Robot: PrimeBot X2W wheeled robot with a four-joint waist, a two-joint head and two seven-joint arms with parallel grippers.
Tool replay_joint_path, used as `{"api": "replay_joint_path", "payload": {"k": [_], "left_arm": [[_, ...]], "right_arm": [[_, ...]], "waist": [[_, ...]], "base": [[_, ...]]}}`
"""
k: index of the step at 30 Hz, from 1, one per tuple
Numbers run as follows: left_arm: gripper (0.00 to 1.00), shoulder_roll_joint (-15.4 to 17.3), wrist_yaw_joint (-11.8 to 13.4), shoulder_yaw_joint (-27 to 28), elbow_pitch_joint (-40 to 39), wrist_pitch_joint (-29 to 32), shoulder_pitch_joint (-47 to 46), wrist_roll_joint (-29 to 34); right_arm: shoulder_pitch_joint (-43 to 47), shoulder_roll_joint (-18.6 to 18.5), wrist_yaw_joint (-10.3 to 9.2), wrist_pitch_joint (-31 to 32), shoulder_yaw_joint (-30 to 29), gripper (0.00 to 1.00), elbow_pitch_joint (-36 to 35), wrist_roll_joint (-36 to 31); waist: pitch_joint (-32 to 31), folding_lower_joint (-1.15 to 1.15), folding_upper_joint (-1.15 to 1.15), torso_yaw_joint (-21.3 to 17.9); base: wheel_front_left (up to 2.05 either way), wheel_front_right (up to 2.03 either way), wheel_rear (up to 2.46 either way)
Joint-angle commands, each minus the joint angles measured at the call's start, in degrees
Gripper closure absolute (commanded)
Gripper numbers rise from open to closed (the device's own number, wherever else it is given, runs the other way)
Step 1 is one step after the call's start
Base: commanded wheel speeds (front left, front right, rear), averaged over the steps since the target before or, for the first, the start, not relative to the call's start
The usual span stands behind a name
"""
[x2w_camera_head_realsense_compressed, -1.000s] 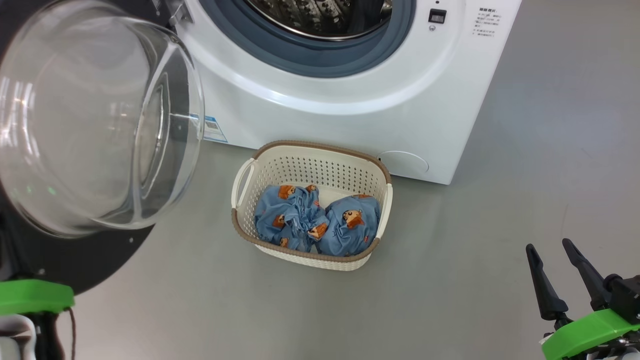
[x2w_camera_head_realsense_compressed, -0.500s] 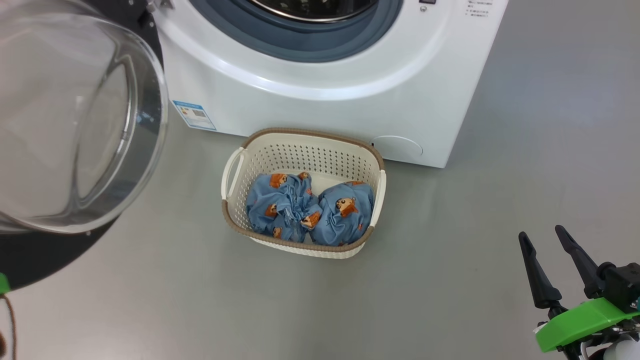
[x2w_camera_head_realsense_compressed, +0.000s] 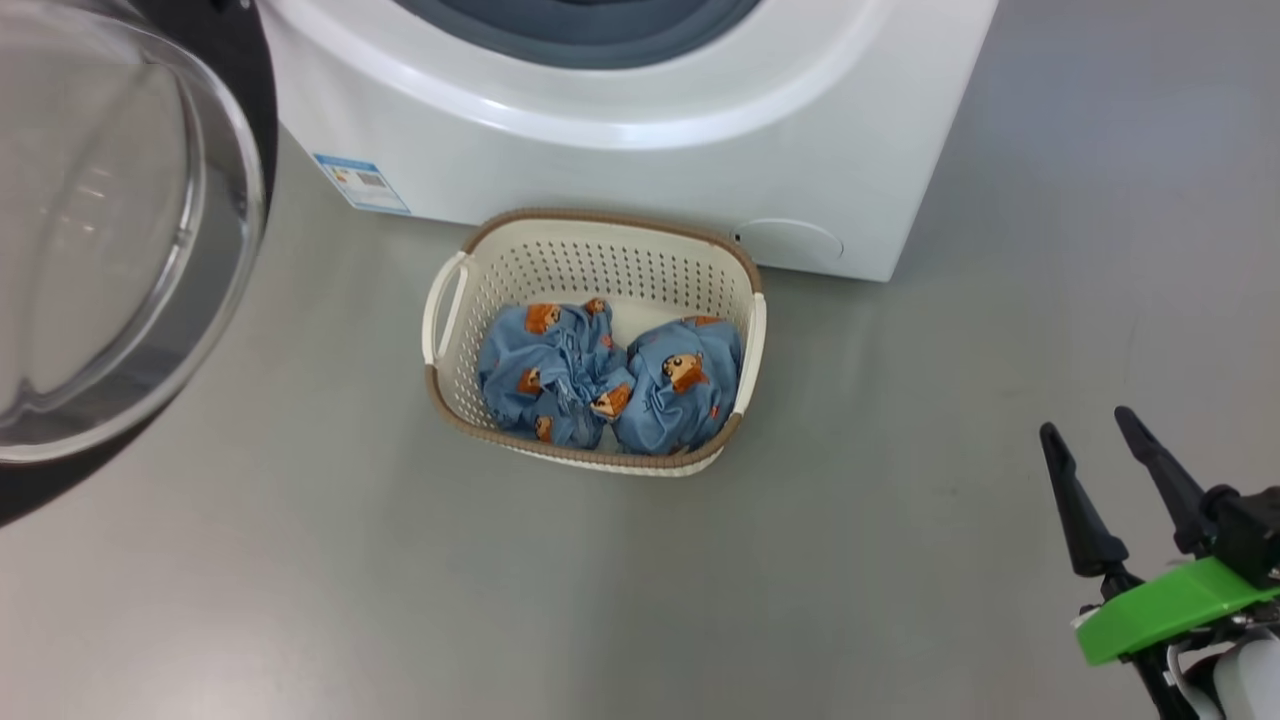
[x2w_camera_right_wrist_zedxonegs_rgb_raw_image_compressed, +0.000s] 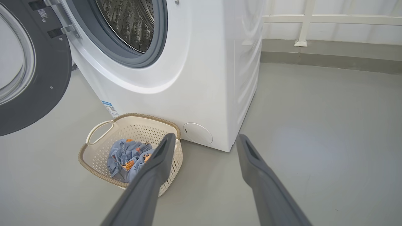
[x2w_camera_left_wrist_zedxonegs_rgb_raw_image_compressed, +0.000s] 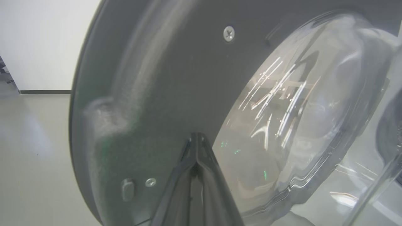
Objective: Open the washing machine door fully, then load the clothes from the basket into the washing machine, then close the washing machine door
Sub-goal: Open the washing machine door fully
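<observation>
One washer (x2w_camera_head_realsense_compressed: 620, 130), its one door (x2w_camera_head_realsense_compressed: 255, 100) swung open; one basket (x2w_camera_head_realsense_compressed: 600, 218) on the floor (x2w_camera_head_realsense_compressed: 900, 480) just before it holds two bundles of clothes (x2w_camera_head_realsense_compressed: 610, 375); left pincer (x2w_camera_left_wrist_zedxonegs_rgb_raw_image_compressed: 196, 138) pressed closed, empty, by the door; right pincer (x2w_camera_head_realsense_compressed: 1085, 420) spread wide, empty.

Glossy washing machine (x2w_camera_head_realsense_compressed: 620, 170), clear glass door (x2w_camera_head_realsense_compressed: 100, 250), perforated plastic basket (x2w_camera_head_realsense_compressed: 600, 265), soft cloth clothes (x2w_camera_head_realsense_compressed: 660, 400)
</observation>
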Motion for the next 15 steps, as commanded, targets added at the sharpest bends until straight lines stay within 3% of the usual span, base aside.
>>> {"api": "replay_joint_path", "payload": {"k": [1, 9, 15], "left_arm": [[1.00, 5.06, 0.03, 1.64, -0.34, -0.30, -1.59, 1.02], [1.00, 7.82, -0.32, 3.86, 4.56, -0.30, -5.08, 2.28], [1.00, 8.03, -0.98, 4.86, 5.52, -0.30, -5.64, 2.56]], "right_arm": [[-1.07, -1.10, 0.09, -0.69, 1.49, 0.00, -1.36, -0.48], [-3.23, -1.67, 0.09, -0.69, 2.30, 0.00, -1.26, -0.68], [-3.57, -1.57, 0.09, -0.69, 2.39, 0.00, -0.96, -0.59]], "waist": [[1.32, 0.00, 0.00, -0.16], [3.18, 0.00, 0.00, -0.42], [2.69, 0.00, 0.00, -0.32]], "base": [[0.00, 0.00, 0.00], [0.00, 0.00, 0.00], [0.00, 0.00, 0.00]]}}
